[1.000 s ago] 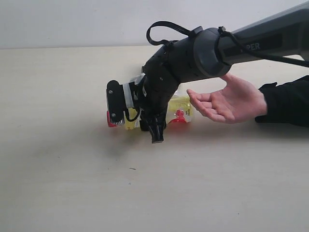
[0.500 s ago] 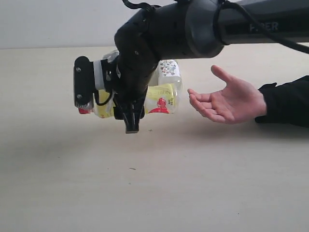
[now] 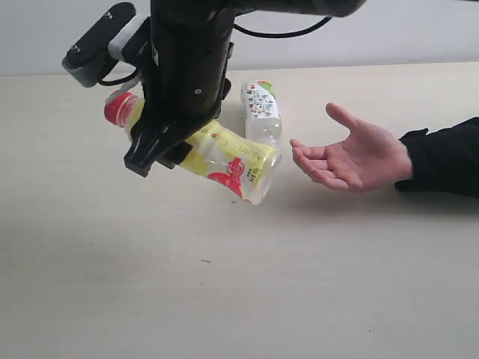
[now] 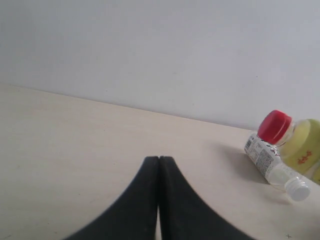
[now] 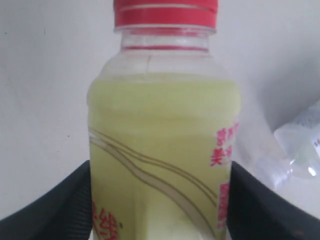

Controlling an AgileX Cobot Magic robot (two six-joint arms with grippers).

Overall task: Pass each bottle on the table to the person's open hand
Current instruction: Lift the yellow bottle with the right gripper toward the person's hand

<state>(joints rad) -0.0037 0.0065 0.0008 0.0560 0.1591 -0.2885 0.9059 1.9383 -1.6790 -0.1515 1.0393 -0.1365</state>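
Note:
My right gripper (image 3: 168, 146) is shut on the yellow bottle (image 3: 217, 153) and holds it tilted in the air above the table (image 3: 224, 299). The bottle's red cap (image 3: 120, 107) points up and to the left. In the right wrist view the yellow bottle (image 5: 160, 140) fills the space between both fingers of the right gripper (image 5: 160, 200). A clear bottle with a patterned label (image 3: 259, 108) lies on the table behind it. The person's open hand (image 3: 352, 157) rests palm up at the right. My left gripper (image 4: 159, 160) is shut and empty, over the table. No third bottle is in view.
The person's black sleeve (image 3: 441, 161) lies along the right edge of the table. From the left wrist, the lying bottle (image 4: 262, 157) shows its white cap (image 4: 299, 190), with the red cap (image 4: 274, 126) above it. A pale wall (image 3: 374, 37) runs behind the table.
The right gripper has risen and swung left with the yellow bottle, lifting it off the table and tilting its cap upward. The patterned bottle behind it has come into view.

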